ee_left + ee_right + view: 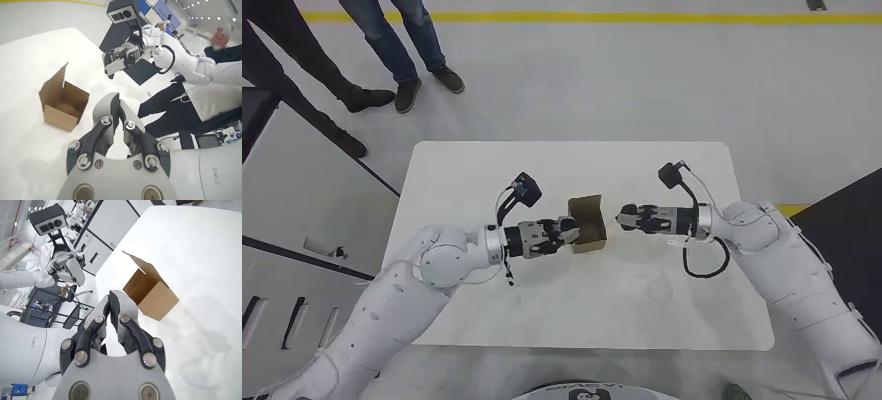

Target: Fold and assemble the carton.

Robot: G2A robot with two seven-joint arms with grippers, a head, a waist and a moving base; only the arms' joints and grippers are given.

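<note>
We see the carton (589,224) standing open-topped on the white tabletop (492,180), one flap raised. Inside we see only its folded bottom flaps. It sits between the arms. The left jaws and the right jaws are each pressed together, gripping nothing, near it on either side.

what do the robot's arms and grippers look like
The left arm and right arm are glossy white, rounded shells. The left gripper and right gripper have pale grey jaws with black ribbed pads, black link bars and silver screws. Each wrist carries a black camera on a bracket; a black cable loops beside the right wrist.
</note>
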